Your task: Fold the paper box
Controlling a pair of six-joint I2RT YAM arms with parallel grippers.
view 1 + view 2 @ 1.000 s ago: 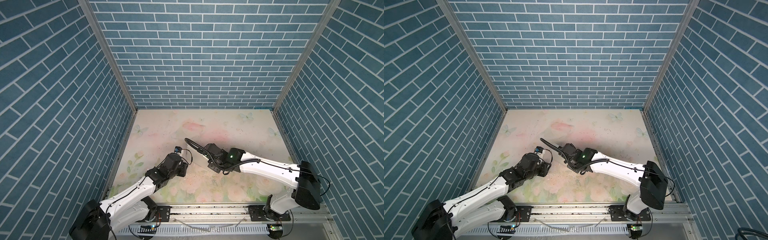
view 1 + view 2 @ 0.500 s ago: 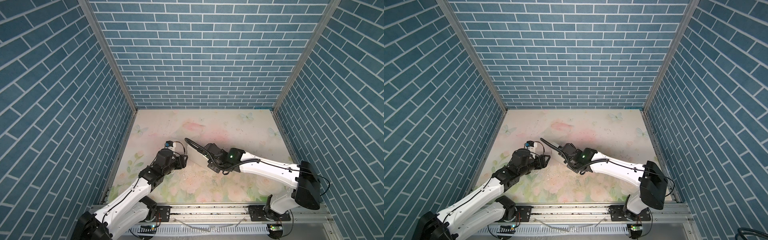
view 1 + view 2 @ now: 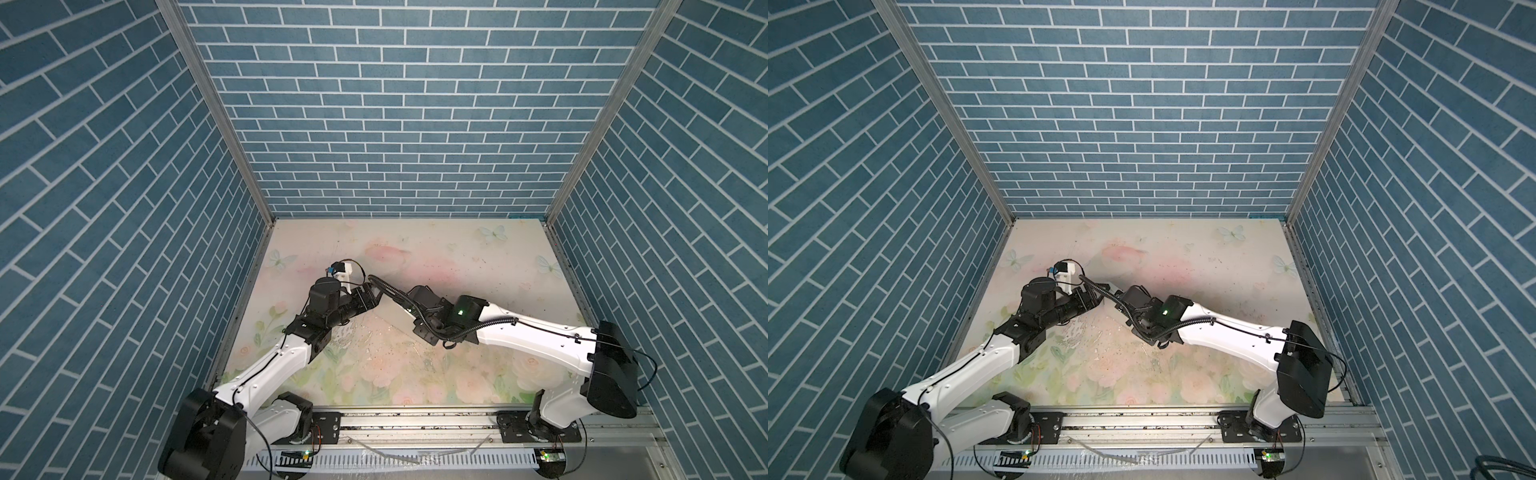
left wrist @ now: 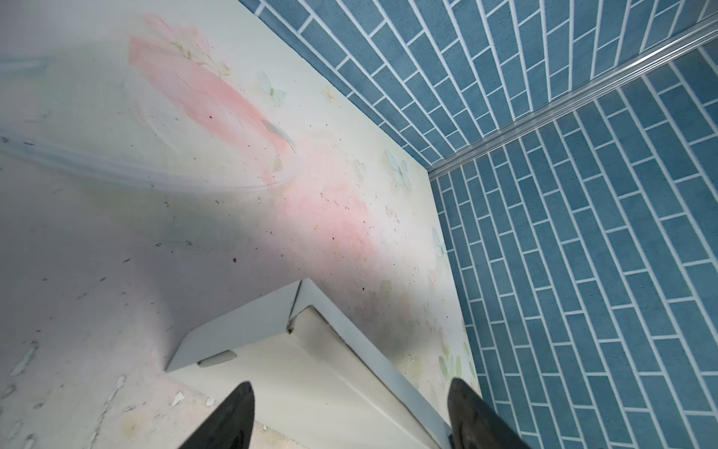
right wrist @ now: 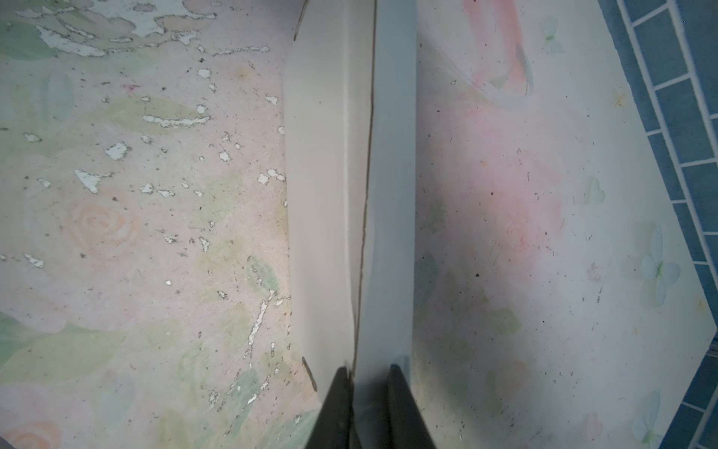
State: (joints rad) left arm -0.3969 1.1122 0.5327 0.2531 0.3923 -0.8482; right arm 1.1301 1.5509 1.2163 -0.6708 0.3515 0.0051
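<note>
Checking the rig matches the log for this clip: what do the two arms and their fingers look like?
Both arms have white links with black joints. The right arm carries a black ribbed cable conduit and a green light; the left arm has a white wrist mount with a blue part. The fingers are black and tapered.

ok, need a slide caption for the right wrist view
Right jaws pinch a folded-up wall of the white paper box above the worn floral tabletop.
</note>
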